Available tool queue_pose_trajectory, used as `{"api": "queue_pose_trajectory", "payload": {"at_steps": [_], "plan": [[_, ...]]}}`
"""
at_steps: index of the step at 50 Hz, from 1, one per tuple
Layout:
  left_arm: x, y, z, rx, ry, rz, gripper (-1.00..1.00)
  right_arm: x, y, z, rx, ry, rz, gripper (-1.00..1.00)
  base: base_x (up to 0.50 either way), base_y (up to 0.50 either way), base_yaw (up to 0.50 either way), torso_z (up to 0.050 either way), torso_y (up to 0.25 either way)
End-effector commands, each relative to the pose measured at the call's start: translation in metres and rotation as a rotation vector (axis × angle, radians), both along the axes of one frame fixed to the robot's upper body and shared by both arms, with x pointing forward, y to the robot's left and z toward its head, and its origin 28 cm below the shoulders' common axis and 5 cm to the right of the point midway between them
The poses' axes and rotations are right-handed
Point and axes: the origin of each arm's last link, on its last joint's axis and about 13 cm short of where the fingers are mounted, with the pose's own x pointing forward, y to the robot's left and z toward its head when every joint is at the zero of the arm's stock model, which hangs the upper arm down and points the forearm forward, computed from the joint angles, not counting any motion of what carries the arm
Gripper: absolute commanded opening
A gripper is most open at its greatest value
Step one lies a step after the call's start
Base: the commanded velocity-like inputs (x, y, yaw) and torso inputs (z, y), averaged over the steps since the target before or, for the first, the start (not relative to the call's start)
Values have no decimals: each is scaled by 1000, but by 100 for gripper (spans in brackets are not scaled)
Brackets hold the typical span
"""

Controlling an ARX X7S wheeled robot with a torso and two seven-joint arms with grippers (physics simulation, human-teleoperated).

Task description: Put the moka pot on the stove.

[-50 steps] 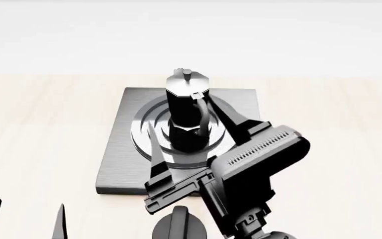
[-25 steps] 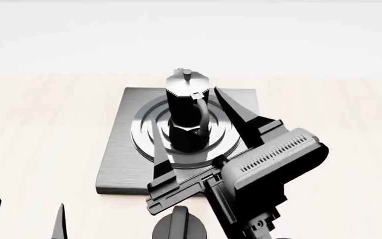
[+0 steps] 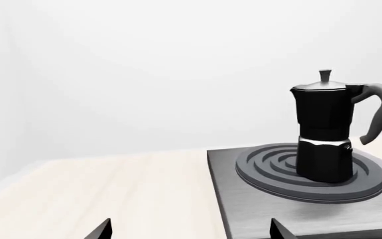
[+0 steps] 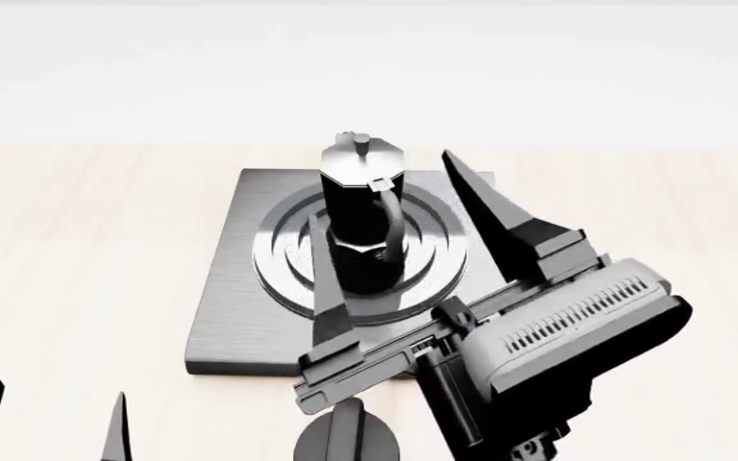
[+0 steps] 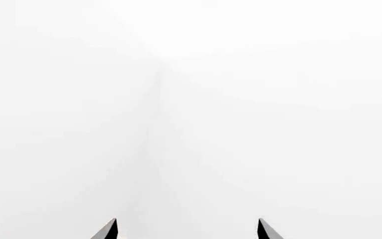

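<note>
moka pot (image 4: pixel 361 213) stands upright on the stove (image 4: pixel 234 298), centred on the ring burner (image 4: pixel 427 264), handle turned toward you. the left wrist view confirms it: base flat on the rings, lid up, long axis vertical. by the look of it the placing is done.

your right tool (image 4: pixel 395 245) is spread wide and empty. both fingers are raised high above the pot, neither touching it as far as the head view shows. the right wrist camera sees only blank white past its two tips, so the tool is tilted upward, above the pot's base.

the relation that matters: the pot sits well below those spread fingers, out of the tool's line. any exit can run back toward you, along the fingers' own line; a sideways swing would pass clear above the handle and body.

your left tool (image 4: pixel 49 423) is low, well apart from the stove on your near left, tips apart, holding nothing. a round black knob (image 4: pixel 347 439) sits just before the stove's near edge, under the right arm. the bench (image 4: pixel 74 250) lies around the stove.
</note>
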Motion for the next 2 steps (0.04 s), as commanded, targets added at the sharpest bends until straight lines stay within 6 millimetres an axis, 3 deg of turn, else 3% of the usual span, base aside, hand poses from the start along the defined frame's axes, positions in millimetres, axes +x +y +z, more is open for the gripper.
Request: {"api": "queue_pose_trajectory", "payload": {"at_steps": [1,2], "plan": [[1,2,2,-26,-7,4,100,-3,-1,3,3,-40,-21,100,0,0,0,0,0],[1,2,2,-26,-7,4,100,-4,0,3,3,-41,-21,100,0,0,0,0,0]]}}
